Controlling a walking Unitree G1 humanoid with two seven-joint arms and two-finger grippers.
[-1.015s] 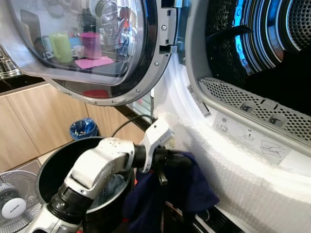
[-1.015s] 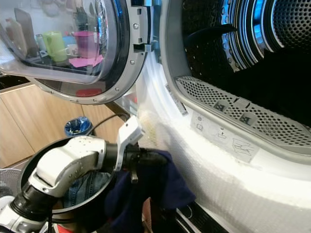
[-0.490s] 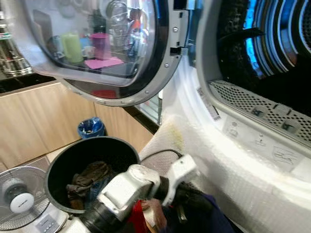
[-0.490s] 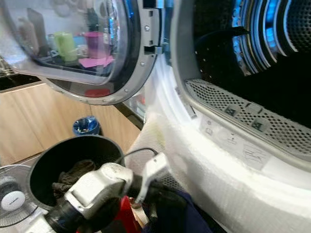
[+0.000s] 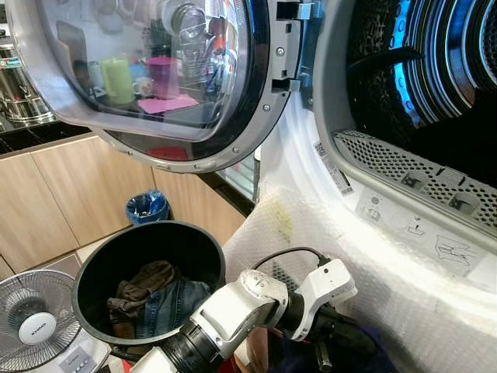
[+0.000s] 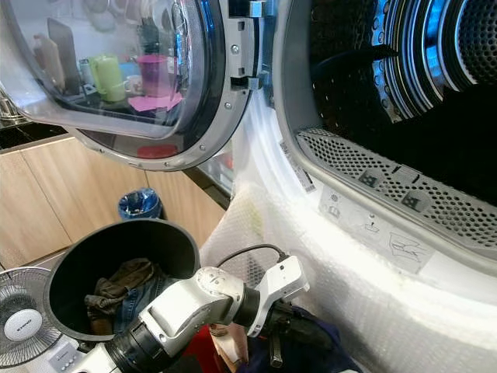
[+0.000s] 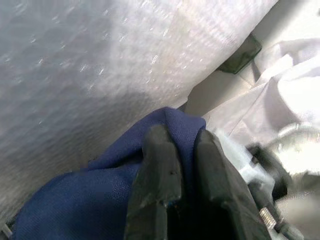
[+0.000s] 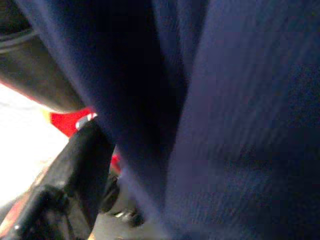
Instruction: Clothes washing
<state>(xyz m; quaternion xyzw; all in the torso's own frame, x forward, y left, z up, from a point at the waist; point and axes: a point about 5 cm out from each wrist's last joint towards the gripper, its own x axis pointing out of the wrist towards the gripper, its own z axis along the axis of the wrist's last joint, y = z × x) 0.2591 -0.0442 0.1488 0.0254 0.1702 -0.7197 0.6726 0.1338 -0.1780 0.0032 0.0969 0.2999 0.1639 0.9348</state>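
Low in front of the open washing machine (image 5: pixel 404 194), a dark blue garment (image 7: pixel 75 205) is pinched between the closed fingers (image 7: pixel 157 175) of the left gripper (image 7: pixel 182 175), just beside the bubble-wrapped front panel (image 5: pixel 373 280). More clothes (image 5: pixel 151 295) are seen lying in a black bucket (image 5: pixel 101 264) nearby. The right wrist view is blurred by blue cloth, so the state of the right gripper's fingers cannot be told.

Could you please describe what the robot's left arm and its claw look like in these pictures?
The left arm has a rounded silver-white shell with a black ribbed joint lower down. A white boxy wrist block sits at its end, and a thin black cable loops over it. The left claw has two long matte-black fingers with blunt, rounded tips and a worn, scuffed surface.
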